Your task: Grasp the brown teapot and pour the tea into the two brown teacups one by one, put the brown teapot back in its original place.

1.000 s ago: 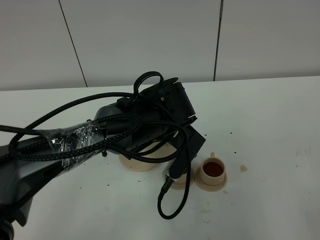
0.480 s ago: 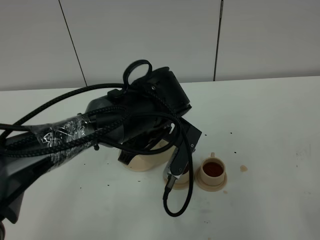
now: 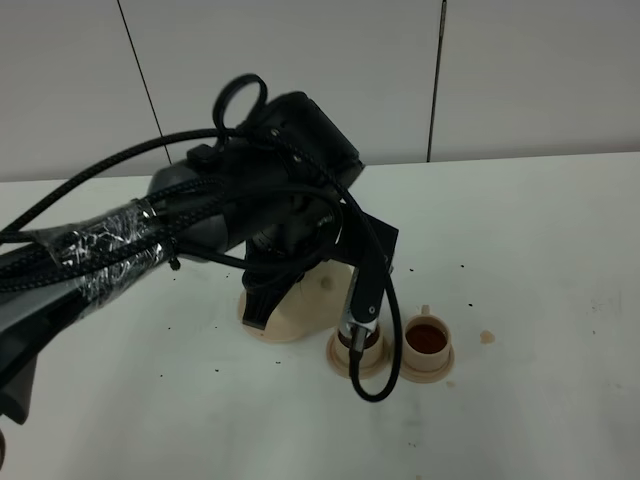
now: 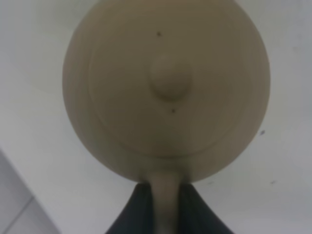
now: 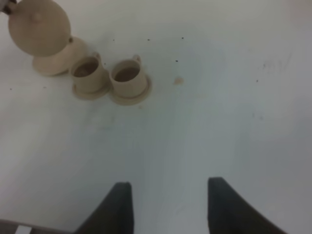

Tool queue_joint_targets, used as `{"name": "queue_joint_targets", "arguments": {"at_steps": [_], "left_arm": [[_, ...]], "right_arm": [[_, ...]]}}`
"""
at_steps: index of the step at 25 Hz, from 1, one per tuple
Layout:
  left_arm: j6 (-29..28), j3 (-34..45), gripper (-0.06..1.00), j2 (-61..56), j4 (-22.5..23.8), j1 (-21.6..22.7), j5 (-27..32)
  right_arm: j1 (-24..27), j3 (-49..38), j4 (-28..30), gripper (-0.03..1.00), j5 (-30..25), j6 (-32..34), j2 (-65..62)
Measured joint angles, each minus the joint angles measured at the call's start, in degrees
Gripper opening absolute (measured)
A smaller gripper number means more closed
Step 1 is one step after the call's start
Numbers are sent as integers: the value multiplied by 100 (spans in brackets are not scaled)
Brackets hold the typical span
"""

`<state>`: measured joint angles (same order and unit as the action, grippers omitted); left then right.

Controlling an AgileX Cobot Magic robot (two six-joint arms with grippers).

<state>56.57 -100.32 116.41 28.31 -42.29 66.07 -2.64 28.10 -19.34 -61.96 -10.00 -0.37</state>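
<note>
Our left arm and its braided cable (image 3: 90, 250) hide much of the teapot (image 3: 310, 300), held by its handle in our left gripper (image 4: 163, 207) above the large saucer (image 5: 51, 63). Rightward, both teacups (image 3: 358, 345) (image 3: 427, 340) hold tea. Our right gripper (image 5: 168, 204) hangs spread.

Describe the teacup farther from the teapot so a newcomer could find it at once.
On the white table, look just right of the black arm, where two tan teacups stand side by side on saucers. It is the right-hand teacup, fully in view with dark tea inside; its neighbour is partly hidden by a cable and sits nearer the teapot.
</note>
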Motion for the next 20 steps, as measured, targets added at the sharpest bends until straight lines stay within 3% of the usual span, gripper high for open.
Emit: {"name": "queue_joint_targets", "arguments": {"at_steps": [7, 15, 20], "left_arm": [[-176, -234, 17, 0, -465, 185, 189], [-846, -234, 17, 0, -1331, 510, 189], [-1208, -234, 17, 0, -1572, 570, 189]], "right_arm": [[0, 0, 0, 35, 4, 0, 0], [0, 0, 0, 35, 4, 0, 0], [0, 0, 0, 35, 4, 0, 0]]}}
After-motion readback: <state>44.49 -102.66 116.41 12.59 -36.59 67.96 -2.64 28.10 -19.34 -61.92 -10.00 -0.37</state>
